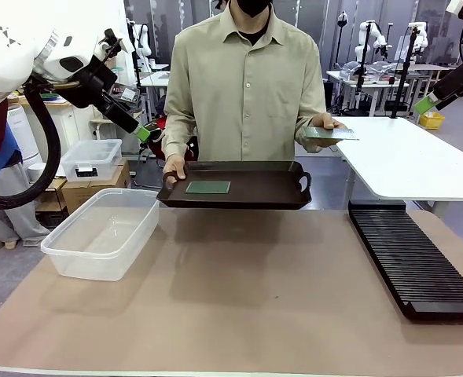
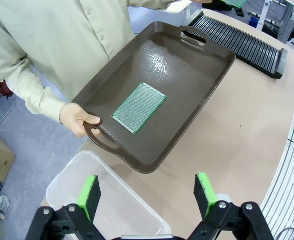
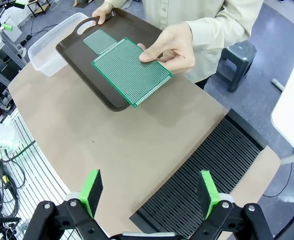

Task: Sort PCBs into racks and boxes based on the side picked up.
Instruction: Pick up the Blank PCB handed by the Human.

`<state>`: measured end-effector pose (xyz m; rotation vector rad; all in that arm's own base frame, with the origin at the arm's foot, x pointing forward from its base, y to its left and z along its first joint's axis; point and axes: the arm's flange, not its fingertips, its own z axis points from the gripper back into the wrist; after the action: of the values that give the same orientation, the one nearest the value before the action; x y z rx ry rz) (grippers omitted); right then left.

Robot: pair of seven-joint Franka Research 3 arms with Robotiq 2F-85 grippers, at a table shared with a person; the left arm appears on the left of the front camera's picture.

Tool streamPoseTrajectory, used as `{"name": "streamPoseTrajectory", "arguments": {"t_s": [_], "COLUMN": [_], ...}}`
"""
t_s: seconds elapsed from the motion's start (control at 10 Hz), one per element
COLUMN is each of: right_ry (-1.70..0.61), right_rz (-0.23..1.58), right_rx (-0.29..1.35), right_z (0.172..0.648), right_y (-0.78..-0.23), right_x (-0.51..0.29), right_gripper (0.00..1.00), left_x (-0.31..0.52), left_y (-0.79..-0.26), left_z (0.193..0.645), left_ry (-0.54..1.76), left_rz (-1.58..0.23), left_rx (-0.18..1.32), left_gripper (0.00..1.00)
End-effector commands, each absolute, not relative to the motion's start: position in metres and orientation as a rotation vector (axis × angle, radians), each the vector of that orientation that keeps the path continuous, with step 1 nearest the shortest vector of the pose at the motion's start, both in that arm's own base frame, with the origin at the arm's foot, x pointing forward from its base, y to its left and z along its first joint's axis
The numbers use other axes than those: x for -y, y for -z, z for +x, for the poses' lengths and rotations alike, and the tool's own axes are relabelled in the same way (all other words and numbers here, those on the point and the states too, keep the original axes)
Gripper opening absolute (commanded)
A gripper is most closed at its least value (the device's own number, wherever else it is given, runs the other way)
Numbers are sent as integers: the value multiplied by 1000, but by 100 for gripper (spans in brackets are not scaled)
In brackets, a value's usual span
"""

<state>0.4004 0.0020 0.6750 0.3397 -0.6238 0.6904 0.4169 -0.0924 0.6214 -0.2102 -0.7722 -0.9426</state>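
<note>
PCBs: two thin, flat green rectangular boards, their faces covered in a fine regular grid of pale dots inside a plain green margin. One PCB (image 1: 208, 187) (image 2: 139, 107) (image 3: 99, 40) lies flat on the floor of a dark brown handled tray (image 1: 255, 198) (image 2: 186, 75) (image 3: 79, 55), nearer the handle that the person grips with one hand (image 1: 174, 166) (image 2: 79, 119) (image 3: 103, 11). The tray is held roughly level above the far edge of the desk (image 1: 255, 298). The other PCB (image 1: 331, 134) (image 3: 131, 70) is pinched at one edge by the person's other hand (image 1: 325, 124) (image 3: 169, 47), roughly level, higher than the tray's free handle and toward the desk's far right corner.

A clear tub (image 1: 97, 232) (image 2: 112, 200) (image 3: 49, 45) stands by the desk's left edge. A long black slotted rack (image 1: 416, 263) (image 2: 241, 40) (image 3: 206, 175) lies along the right edge.

The left tool (image 1: 142, 132) (image 2: 147, 192) hangs above the tub's side of the desk, jaws wide, holding nothing. The right tool (image 1: 426, 104) (image 3: 149, 192) hangs above the rack, jaws likewise wide and empty.
</note>
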Motion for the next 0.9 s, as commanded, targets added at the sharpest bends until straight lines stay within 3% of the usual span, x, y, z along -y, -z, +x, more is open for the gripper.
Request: {"name": "streamPoseTrajectory", "arguments": {"t_s": [0.0,0.4,0.8], "right_ry": [-703,-690,-511], "right_rz": [347,340,631], "right_rx": [627,624,457], "right_z": [400,400,437], "right_y": [-675,-675,-669], "right_x": [-3,-2,10], "right_gripper": [100,100,100], "left_x": [92,92,92], "left_y": [-619,-619,-619], "left_z": [416,416,416], "left_ry": [940,940,940], "left_rz": [-217,-217,-217], "left_rx": [769,769,769], "left_gripper": [100,100,100]}}
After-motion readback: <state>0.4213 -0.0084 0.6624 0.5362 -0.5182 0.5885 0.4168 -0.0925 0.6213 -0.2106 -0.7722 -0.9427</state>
